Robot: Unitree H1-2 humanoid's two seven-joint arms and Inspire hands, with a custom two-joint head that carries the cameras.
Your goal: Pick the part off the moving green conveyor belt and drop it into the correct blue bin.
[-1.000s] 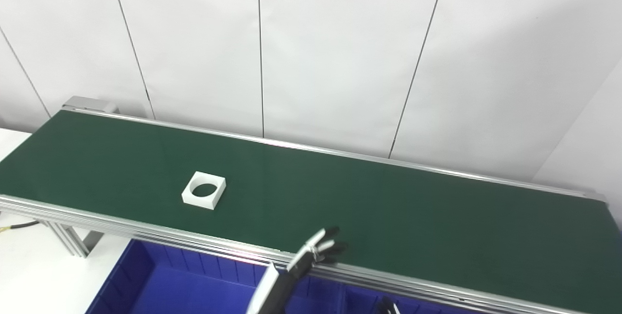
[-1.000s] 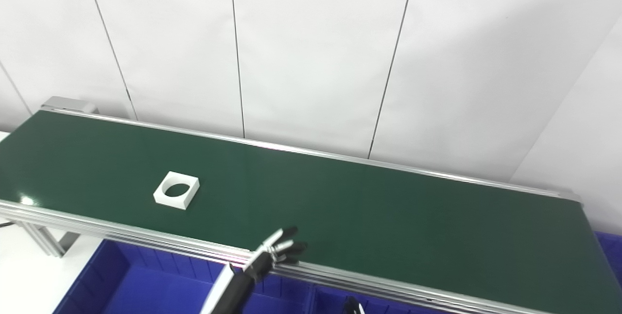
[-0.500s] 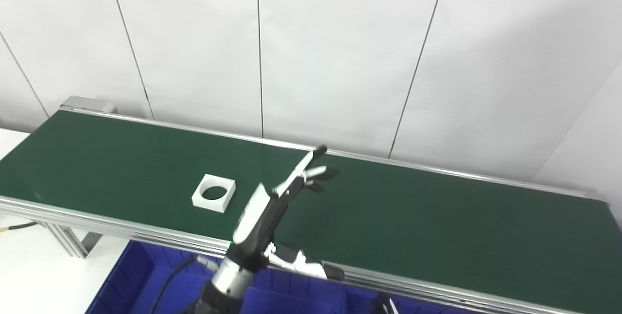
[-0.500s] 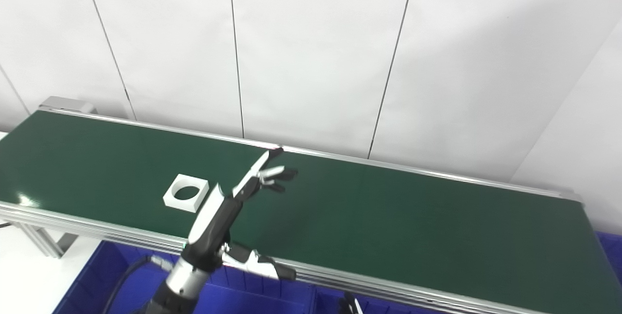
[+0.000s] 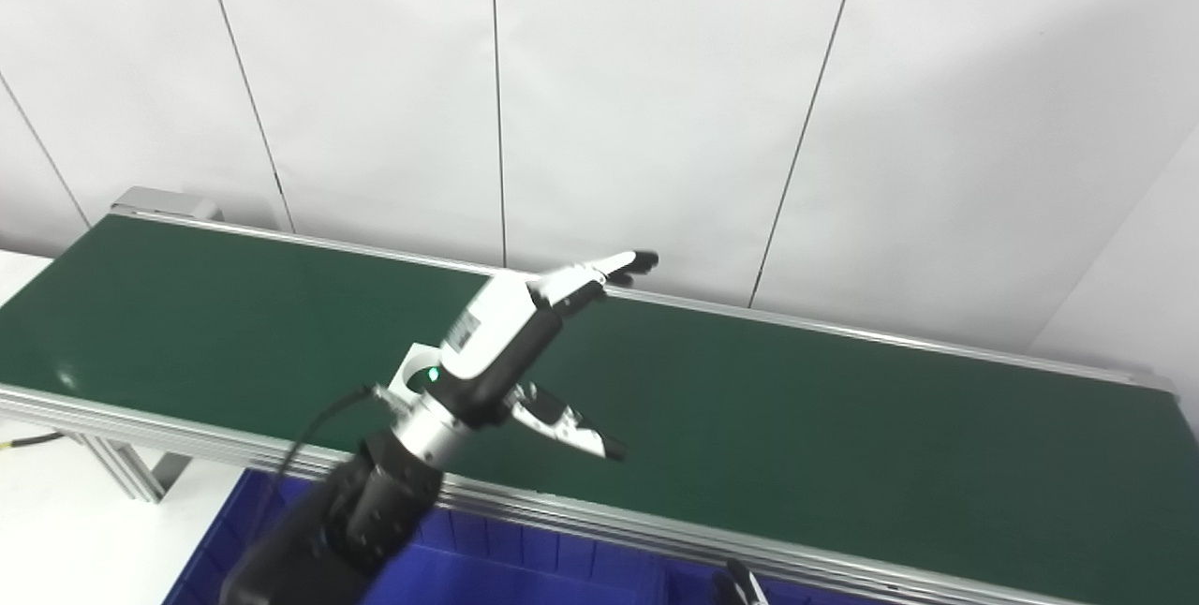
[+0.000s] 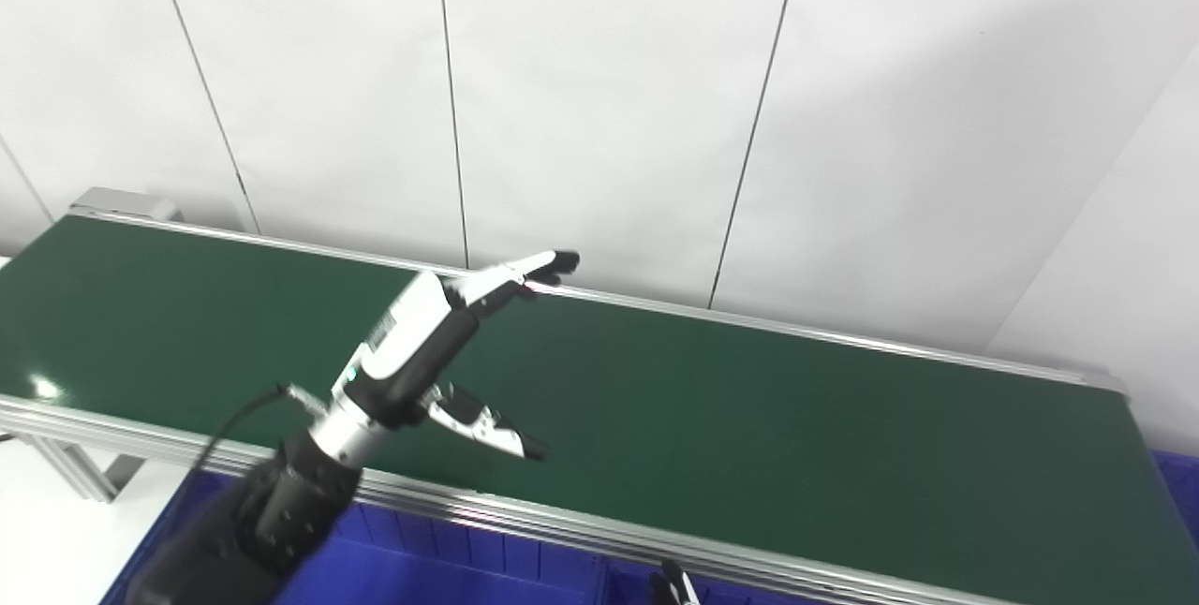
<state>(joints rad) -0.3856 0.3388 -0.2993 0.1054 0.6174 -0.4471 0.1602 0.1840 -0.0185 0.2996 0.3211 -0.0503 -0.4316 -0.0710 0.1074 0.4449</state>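
Almost wholly hidden behind the left hand (image 5: 510,333): white part (image 5: 405,371), only a pale sliver of it showing at the left edge of the wrist, low on the green conveyor belt (image 5: 843,427) near its front rail. Too little exposed to make out shape or tilt, and only a sliver of it visible in the right eye view.

Above the belt's middle, left hand raised and spread wide, holding nothing. Fingers (image 5: 614,265) stretched toward the far rail, thumb (image 5: 567,424) splayed well apart and pointing down to the right. No contact visible with part or belt. Small green light (image 5: 433,374) glowing at the wrist, thin black cable (image 5: 318,418) looping back along the dark forearm.

At the bottom edge, only the dark tip of the right hand (image 5: 740,583), in front of the blue bin (image 5: 525,568); impossible to tell how far open.

Belt running slantwise from upper left to lower right, framed by an aluminium front rail (image 5: 656,539). Blue bin just below that rail, a divider wall (image 5: 667,577) inside it. White tabletop (image 5: 56,530) at lower left, white panelled wall (image 5: 656,99) behind.
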